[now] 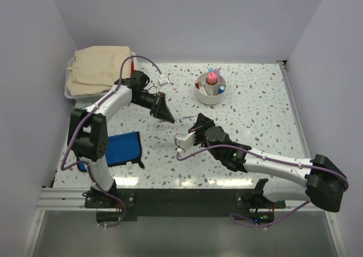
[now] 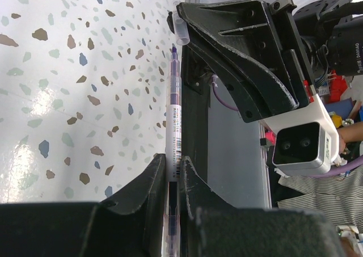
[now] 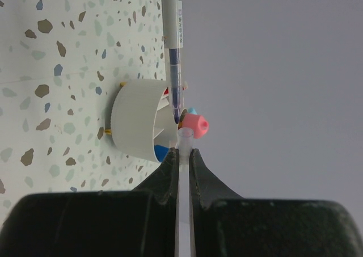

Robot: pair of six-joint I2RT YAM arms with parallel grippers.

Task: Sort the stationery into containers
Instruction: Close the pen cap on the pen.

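The left gripper [image 1: 168,116] is clenched on the barrel of a slim pen [image 1: 181,119] above the middle of the speckled table [image 1: 255,115]. In the left wrist view its two fingers press against the pen [image 2: 174,115] from both sides, and the barrel, with a printed label and a barcode, runs straight out from between them to a dark purple tip.

The right gripper [image 1: 196,122] meets it from the other side, and its jaws are closed tight on a clear cap [image 3: 184,140]. That cap [image 2: 181,33] sits right at the pen's tip, a little off its line. Whether it touches the tip cannot be told.

Beyond the pen in the right wrist view stands the round white cup [image 3: 136,126]. From above, the cup [image 1: 204,97] stands upright near the far edge of the table, well apart from both grippers. It holds a pink marker [image 1: 212,75] and blue-capped sticks [image 1: 222,89].

A white bin [image 1: 69,92] sits at the far left corner with a folded beige cloth [image 1: 99,70] over it. A blue pouch [image 1: 122,148] lies flat beside the left arm.
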